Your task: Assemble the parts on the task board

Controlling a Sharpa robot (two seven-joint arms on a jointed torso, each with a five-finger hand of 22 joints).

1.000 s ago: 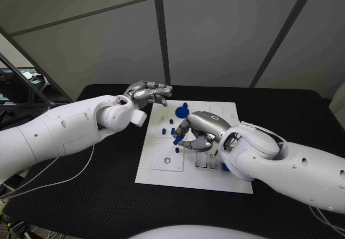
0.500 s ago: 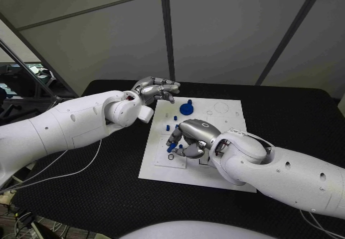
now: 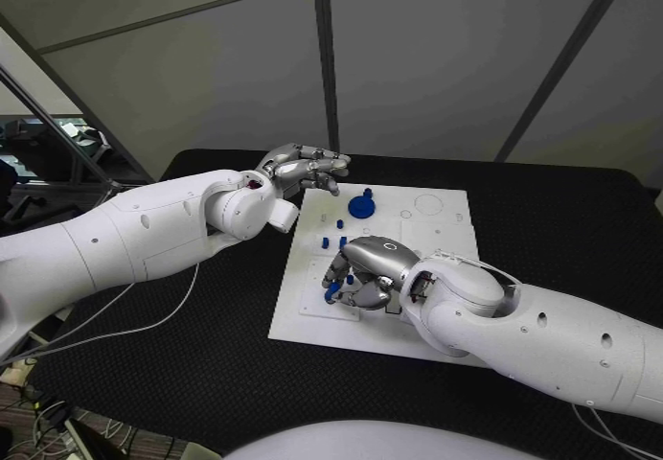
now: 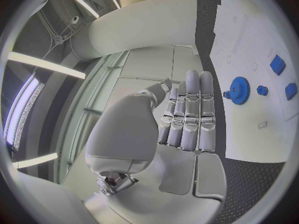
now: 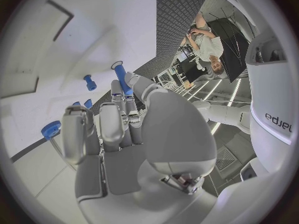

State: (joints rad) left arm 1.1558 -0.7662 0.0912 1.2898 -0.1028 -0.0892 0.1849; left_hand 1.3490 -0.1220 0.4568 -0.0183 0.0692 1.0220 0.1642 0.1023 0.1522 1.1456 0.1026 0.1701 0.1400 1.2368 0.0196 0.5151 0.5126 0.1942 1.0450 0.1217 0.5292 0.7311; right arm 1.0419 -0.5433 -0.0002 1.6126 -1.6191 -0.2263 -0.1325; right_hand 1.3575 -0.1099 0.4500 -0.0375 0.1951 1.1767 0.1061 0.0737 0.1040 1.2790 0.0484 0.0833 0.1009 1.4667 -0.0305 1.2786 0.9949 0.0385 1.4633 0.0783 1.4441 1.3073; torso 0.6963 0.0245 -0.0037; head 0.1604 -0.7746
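— What is being held over the task board [image 3: 415, 331], frame center?
— A blue peg [image 5: 120, 75] is being pinched by the right hand [image 3: 362, 275]. The left hand [image 3: 307, 170], curled, is being held empty, upper center.

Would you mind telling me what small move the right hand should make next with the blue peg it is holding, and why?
Probably lower it a little and ease the blue peg toward a hole in the white board. The right hand holds the peg between its fingers just above the board's left part, tilted rather than upright, so straightening it first looks wise. The left hand hovers by the board's far corner, holding nothing.
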